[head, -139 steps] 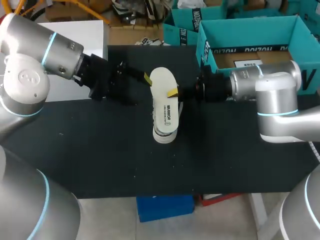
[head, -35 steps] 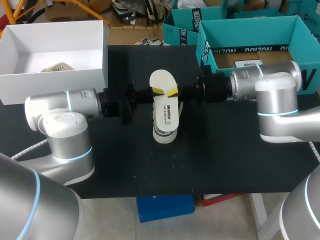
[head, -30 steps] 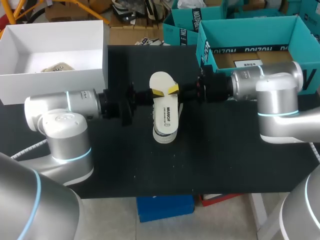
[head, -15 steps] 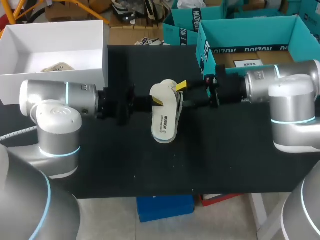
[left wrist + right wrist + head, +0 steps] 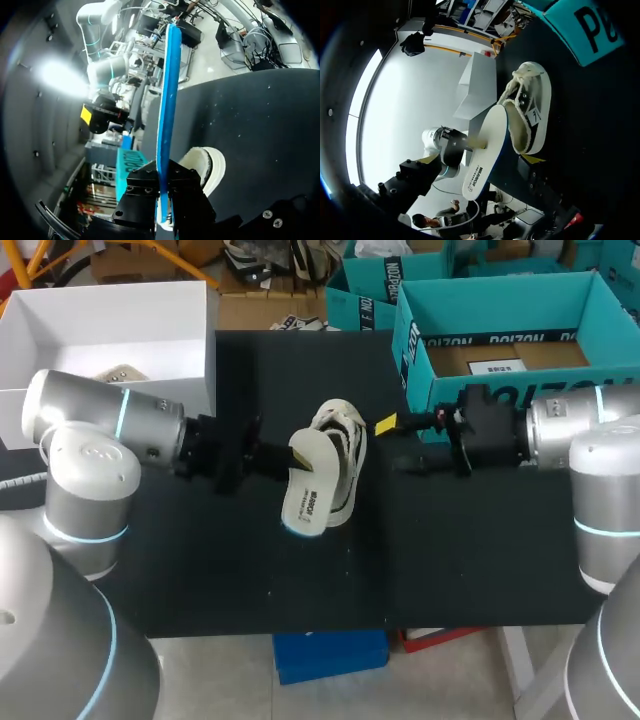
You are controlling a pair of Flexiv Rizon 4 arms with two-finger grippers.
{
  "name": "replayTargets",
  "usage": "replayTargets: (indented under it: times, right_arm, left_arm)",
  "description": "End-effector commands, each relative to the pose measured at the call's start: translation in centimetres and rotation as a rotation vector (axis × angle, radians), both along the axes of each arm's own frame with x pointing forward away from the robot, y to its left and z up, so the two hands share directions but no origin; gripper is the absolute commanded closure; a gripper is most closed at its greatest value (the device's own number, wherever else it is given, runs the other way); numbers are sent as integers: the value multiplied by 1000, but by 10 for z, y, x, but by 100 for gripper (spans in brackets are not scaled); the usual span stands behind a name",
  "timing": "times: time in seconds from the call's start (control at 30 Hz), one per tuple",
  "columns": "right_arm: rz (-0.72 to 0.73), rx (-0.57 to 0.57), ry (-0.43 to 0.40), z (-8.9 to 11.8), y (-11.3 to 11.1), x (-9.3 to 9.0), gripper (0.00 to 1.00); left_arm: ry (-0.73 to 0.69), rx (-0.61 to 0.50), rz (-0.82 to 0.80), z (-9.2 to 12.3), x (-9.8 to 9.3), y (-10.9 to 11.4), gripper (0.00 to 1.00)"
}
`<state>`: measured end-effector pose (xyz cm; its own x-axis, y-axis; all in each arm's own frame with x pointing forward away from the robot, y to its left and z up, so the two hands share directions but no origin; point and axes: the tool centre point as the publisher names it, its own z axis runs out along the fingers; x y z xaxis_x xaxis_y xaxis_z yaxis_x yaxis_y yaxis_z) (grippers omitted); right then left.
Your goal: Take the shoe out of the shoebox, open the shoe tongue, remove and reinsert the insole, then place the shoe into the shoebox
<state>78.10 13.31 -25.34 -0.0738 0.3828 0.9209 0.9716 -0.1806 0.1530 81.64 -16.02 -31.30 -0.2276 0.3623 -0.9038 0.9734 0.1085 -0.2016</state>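
Head view: left gripper (image 5: 287, 458) is clamped on the white insole (image 5: 305, 495), which hangs tilted over the black table (image 5: 450, 550) against the near side of the sneaker (image 5: 343, 455). Half a second ago the insole lay flat on the sneaker. It has now swung out and the sneaker stands upright on its sole. Right gripper (image 5: 385, 426) has pulled back toward the teal shoebox (image 5: 410, 335), apart from the sneaker. It is open.

Left wrist view: insole (image 5: 167, 100) seen edge-on, pinched from both sides. Sneaker heel just beyond.

Right wrist view: insole (image 5: 487, 160) stands beside the sneaker (image 5: 532, 110) mouth.

Judgement: removal looks about done and reinsertion comes next. The sneaker may need steadying.
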Motion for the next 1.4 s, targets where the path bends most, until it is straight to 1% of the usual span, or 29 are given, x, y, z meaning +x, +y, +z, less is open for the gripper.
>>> replayTargets:
  times: [0.03,0.23,0.4,0.47,0.63,0.8,1.0,1.2,1.4]
  right_arm:
    - [-159,-40,-49,15,-13,-28,0]
    - [-187,-66,-43,21,-18,-39,0]
    - [-224,-85,-47,26,-24,-46,0]
    - [-252,-100,-51,30,-28,-52,0]
    - [-285,-118,-55,34,-31,-59,0]
    - [-338,-144,-58,35,-36,-66,0]
    - [-347,-155,-59,36,-37,-67,0]
    - [-347,-155,-59,36,-37,-67,0]
    - [-347,-155,-59,36,-37,-67,0]
  left_arm:
    - [-20,2,-18,10,-8,6,100]
    - [-36,-18,-33,21,-14,6,100]
    - [-16,-26,-56,24,-20,6,100]
    - [13,-28,-81,20,-25,5,100]
    - [48,-34,-111,16,-32,5,100]
    - [65,6,-161,10,-37,1,100]
    - [98,57,-219,3,-38,-5,100]
    - [142,59,-263,-4,-37,-8,100]
    - [181,89,-300,-14,-39,-12,100]
